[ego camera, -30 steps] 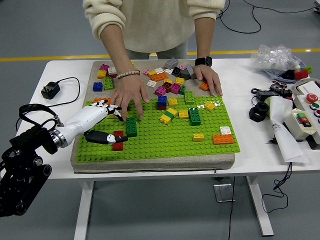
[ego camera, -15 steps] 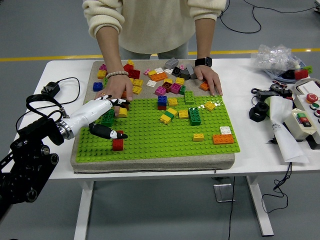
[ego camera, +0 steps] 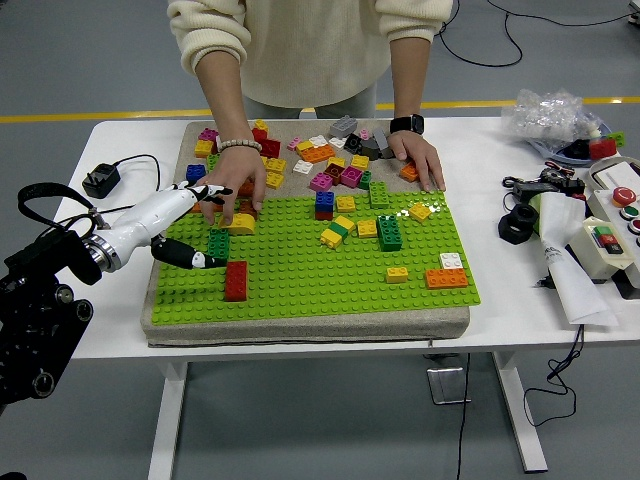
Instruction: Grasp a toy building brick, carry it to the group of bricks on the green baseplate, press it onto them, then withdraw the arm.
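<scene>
Green studded plastic, the baseplate point(ego camera: 330, 265) lies flat on a beige fabric-covered pad point(ego camera: 300, 325) on the white table point(ego camera: 500, 310). Small blocky bricks dot its surface: a red brick point(ego camera: 236, 280) stands upright near the left front, a dark green brick point(ego camera: 218, 243) just behind it, a yellow brick with a rounded top point(ego camera: 241, 223) further back, a tall dark green stack point(ego camera: 389, 232) near the middle, and an orange brick point(ego camera: 446, 278) at the right with a white one point(ego camera: 451, 260) behind it. A loose heap of many-coloured bricks point(ego camera: 320, 160) covers the pad's far strip.

The left hand point(ego camera: 190, 225), white-shelled with black fingertips, hovers over the baseplate's left edge; its fingers point(ego camera: 200, 262) are apart and relaxed, closed on nothing. The thumb tip is just beside the dark green brick, and I cannot tell whether it touches.

A person in a cream knitted sweater stands at the far side. One hand point(ego camera: 232, 185) presses down by the yellow brick, the other hand point(ego camera: 418, 160) rests flat at the heap's right end.
</scene>
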`<act>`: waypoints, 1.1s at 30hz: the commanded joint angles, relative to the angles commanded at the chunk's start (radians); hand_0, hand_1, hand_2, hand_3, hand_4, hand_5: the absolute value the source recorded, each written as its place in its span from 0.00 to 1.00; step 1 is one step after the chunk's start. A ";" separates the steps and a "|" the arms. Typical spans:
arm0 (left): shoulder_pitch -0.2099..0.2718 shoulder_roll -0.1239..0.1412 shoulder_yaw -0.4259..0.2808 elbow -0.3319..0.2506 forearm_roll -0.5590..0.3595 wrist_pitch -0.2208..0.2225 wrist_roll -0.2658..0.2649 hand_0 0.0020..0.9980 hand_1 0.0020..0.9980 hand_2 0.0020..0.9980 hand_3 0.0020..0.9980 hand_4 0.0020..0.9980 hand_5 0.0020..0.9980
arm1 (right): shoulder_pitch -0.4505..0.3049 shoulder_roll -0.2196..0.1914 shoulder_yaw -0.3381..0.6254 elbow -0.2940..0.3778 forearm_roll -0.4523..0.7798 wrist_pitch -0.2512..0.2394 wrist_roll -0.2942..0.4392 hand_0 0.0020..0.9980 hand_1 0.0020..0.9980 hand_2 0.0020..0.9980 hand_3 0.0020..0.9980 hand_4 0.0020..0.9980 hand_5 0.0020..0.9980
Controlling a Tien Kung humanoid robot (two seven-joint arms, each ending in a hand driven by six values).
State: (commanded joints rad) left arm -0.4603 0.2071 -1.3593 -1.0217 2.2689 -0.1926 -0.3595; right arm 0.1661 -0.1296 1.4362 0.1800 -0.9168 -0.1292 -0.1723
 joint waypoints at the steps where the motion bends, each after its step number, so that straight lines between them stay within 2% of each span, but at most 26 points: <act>1: -0.005 0.002 0.003 0.016 0.000 -0.002 -0.003 1.00 0.87 0.80 0.92 1.00 0.23 | 0.000 0.001 -0.001 0.000 0.001 -0.001 0.000 0.79 0.71 0.75 0.72 0.91 0.55; 7: -0.025 0.006 0.004 0.090 0.000 -0.010 -0.017 1.00 0.87 0.80 0.90 1.00 0.21 | -0.001 0.003 -0.002 0.000 0.002 -0.002 -0.002 0.79 0.71 0.75 0.72 0.91 0.55; 17: -0.052 0.004 -0.006 0.150 0.000 -0.003 -0.029 1.00 0.87 0.80 0.87 1.00 0.17 | 0.000 0.003 -0.005 0.000 0.003 -0.002 -0.004 0.79 0.71 0.75 0.72 0.91 0.55; 18: -0.054 0.004 -0.006 0.154 0.000 -0.002 -0.029 1.00 0.87 0.77 0.84 1.00 0.12 | 0.001 0.003 -0.006 0.000 0.003 -0.003 -0.004 0.79 0.71 0.75 0.72 0.91 0.55; 23: -0.073 0.001 -0.002 0.175 0.000 0.006 -0.034 1.00 0.87 0.77 0.84 1.00 0.12 | 0.001 0.004 -0.008 0.000 0.003 -0.003 -0.003 0.79 0.71 0.75 0.72 0.91 0.55; 24: -0.076 0.000 -0.001 0.180 0.000 0.007 -0.034 1.00 0.86 0.71 0.83 0.94 0.07 | 0.001 0.004 -0.008 0.000 0.003 -0.003 -0.004 0.79 0.71 0.75 0.72 0.91 0.55; 29: -0.090 -0.007 0.001 0.200 0.000 0.018 -0.037 1.00 0.86 0.71 0.83 0.94 0.07 | 0.002 0.003 -0.009 0.000 0.003 -0.002 -0.004 0.79 0.71 0.75 0.72 0.91 0.55; 30: -0.092 -0.009 0.002 0.202 0.000 0.020 -0.038 1.00 0.84 0.64 0.81 0.85 0.01 | 0.002 0.003 -0.009 0.000 0.002 -0.002 -0.004 0.79 0.71 0.75 0.72 0.91 0.55; 33: -0.096 -0.012 0.003 0.208 0.000 0.024 -0.040 1.00 0.84 0.64 0.81 0.85 0.01 | 0.002 0.003 -0.010 0.000 0.002 -0.001 -0.004 0.79 0.71 0.75 0.72 0.91 0.55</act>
State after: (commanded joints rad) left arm -0.5561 0.1951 -1.3566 -0.8133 2.2689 -0.1681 -0.3992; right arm 0.1685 -0.1262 1.4260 0.1800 -0.9144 -0.1305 -0.1759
